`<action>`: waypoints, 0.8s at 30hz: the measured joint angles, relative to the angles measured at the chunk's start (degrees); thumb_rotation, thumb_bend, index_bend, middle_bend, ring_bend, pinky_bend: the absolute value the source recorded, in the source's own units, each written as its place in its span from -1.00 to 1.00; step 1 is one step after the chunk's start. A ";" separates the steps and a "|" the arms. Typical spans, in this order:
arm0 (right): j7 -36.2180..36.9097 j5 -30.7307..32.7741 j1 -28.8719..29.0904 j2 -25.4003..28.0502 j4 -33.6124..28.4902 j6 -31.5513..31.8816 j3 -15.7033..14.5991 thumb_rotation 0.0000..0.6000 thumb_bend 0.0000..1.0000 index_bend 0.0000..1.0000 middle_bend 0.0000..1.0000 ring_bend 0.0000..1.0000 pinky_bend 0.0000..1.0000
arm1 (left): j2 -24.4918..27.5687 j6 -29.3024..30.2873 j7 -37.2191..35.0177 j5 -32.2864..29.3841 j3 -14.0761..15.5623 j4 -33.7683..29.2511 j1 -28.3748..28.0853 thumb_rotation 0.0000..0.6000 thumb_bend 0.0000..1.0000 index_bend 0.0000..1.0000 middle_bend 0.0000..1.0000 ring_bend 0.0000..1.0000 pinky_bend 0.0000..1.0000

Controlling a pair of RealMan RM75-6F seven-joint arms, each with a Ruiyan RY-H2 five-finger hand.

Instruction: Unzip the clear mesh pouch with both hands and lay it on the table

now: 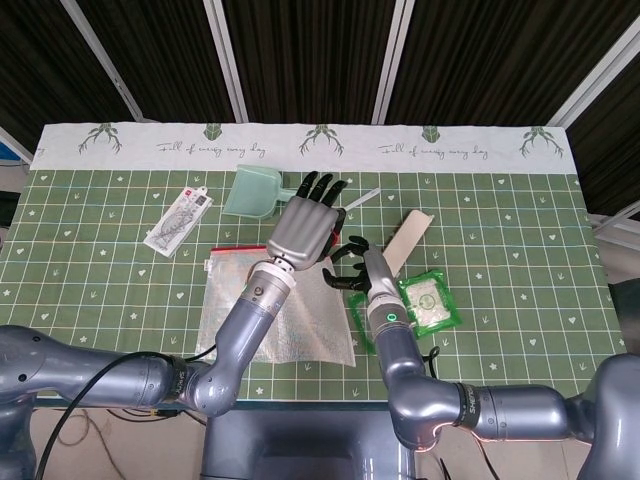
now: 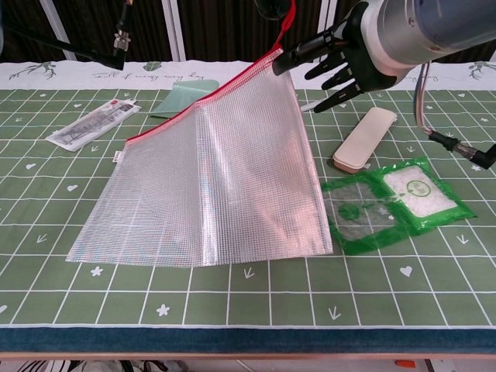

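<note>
The clear mesh pouch (image 2: 217, 186) with a red zipper edge hangs slanted, its lower edge on the table and its top right corner raised. In the head view the pouch (image 1: 235, 310) lies under my arms. My left hand (image 1: 303, 222) holds that raised corner from above; in the chest view only its dark fingertips (image 2: 271, 8) and the red pull show at the top edge. My right hand (image 2: 345, 58) is beside the raised corner with its fingers spread, one fingertip right at the red edge. In the head view the right hand (image 1: 350, 268) is just right of the left hand.
A beige case (image 2: 364, 139) and a green packet (image 2: 395, 203) lie right of the pouch. A pale green scoop (image 1: 255, 190) and a packaged item (image 1: 178, 220) sit at the back left. A black cable (image 2: 457, 147) runs at the right.
</note>
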 measured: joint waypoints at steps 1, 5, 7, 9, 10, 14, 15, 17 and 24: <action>-0.14 -0.03 0.11 -0.13 0.25 0.10 0.25 1.00 -0.17 0.13 -0.72 -0.99 -0.57 | 0.07 0.00 -0.04 0.02 0.03 -0.09 0.00 1.00 0.01 0.21 -0.79 -1.00 -1.00; -0.80 -0.03 0.40 -0.42 0.76 0.42 0.99 1.00 -0.16 0.14 -0.71 -0.98 -0.57 | 0.41 0.07 -0.25 0.18 0.17 -0.63 0.01 1.00 0.01 0.21 -0.79 -1.00 -1.00; -1.12 0.05 0.42 -0.52 0.82 0.62 1.33 1.00 -0.16 0.14 -0.71 -0.98 -0.57 | 0.51 0.14 -0.39 0.25 0.25 -0.76 -0.02 1.00 0.01 0.21 -0.79 -1.00 -1.00; -1.23 0.08 0.32 -0.60 0.78 0.80 1.58 1.00 -0.16 0.14 -0.71 -0.98 -0.57 | 0.54 0.15 -0.45 0.21 0.34 -0.79 -0.06 1.00 0.01 0.21 -0.79 -1.00 -1.00; -1.27 0.09 0.20 -0.66 0.74 0.88 1.75 1.00 -0.16 0.15 -0.70 -0.98 -0.57 | 0.56 0.16 -0.47 0.19 0.43 -0.82 -0.08 1.00 0.01 0.21 -0.79 -1.00 -1.00; -1.61 0.13 -0.06 -0.79 0.69 1.06 2.13 1.00 -0.13 0.18 -0.69 -0.98 -0.57 | 0.58 0.26 -0.62 0.14 0.63 -0.96 -0.13 1.00 0.01 0.21 -0.79 -1.00 -1.00; -1.66 0.17 -0.10 -0.82 0.70 1.11 2.21 1.00 -0.12 0.19 -0.69 -0.98 -0.57 | 0.59 0.30 -0.66 0.13 0.64 -0.99 -0.13 1.00 0.01 0.21 -0.79 -1.00 -1.00; -1.72 0.32 -0.20 -0.92 0.72 1.17 2.47 1.00 -0.11 0.19 -0.69 -0.98 -0.57 | 0.65 0.39 -0.76 0.11 0.64 -1.04 -0.15 1.00 0.01 0.21 -0.79 -1.00 -1.00; -2.19 0.29 -0.48 -1.35 0.57 1.44 2.83 1.00 -0.10 0.20 -0.69 -0.98 -0.57 | 0.98 0.46 -0.95 -0.12 0.60 -1.28 -0.29 1.00 0.01 0.21 -0.79 -1.00 -1.00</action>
